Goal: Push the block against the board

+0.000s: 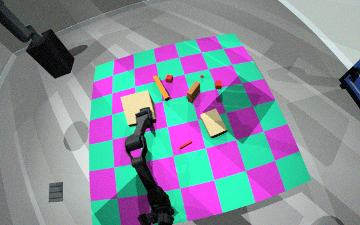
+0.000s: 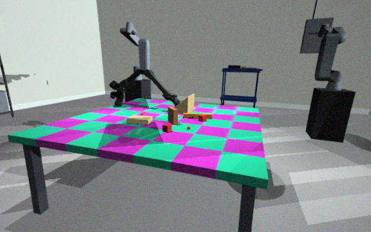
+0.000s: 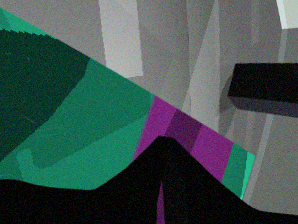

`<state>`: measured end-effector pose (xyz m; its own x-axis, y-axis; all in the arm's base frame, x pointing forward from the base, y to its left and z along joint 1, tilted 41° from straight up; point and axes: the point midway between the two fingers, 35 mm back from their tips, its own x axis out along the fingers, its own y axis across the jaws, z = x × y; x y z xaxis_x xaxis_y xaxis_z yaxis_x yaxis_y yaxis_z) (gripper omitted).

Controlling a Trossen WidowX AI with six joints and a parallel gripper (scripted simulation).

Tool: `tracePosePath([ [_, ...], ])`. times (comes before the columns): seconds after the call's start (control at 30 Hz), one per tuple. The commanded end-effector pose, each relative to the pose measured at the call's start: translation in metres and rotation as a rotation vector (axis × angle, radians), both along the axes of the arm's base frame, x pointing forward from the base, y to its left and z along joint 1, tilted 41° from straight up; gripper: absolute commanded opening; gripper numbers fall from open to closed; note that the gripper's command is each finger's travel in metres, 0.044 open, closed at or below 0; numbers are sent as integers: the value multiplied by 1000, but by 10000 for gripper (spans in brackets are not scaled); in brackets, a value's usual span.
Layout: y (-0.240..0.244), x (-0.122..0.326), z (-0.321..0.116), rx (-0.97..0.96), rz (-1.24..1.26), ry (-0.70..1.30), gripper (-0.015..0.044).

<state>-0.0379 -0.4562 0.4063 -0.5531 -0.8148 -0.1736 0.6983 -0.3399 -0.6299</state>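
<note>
While the tool [image 1: 155,216] [image 2: 117,94] [image 3: 164,143] is shut, gaps edge the pale slab [image 1: 213,122] [image 2: 139,120].

The magenta-and-green checkered table [image 1: 189,169] [image 2: 198,154] [image 3: 95,135] fills the middle of the top view. On it, an orange bar [image 1: 161,88] [image 2: 198,115] lies near a red cube [image 1: 169,78] [image 2: 202,118] at upper centre; a thin red stick [image 1: 185,145] [image 2: 143,113] lies below centre.
</note>
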Motion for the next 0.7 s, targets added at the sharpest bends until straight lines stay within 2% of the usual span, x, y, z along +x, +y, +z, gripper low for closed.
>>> tracePosePath([
  [0.0, -3, 39, -11, -5, 93, -67, 0],
  [0.33, 2, 119, -25, -13, 268, -201, 0],
  [0.67, 37, 230, -53, 44, 510, -369, 0],
])
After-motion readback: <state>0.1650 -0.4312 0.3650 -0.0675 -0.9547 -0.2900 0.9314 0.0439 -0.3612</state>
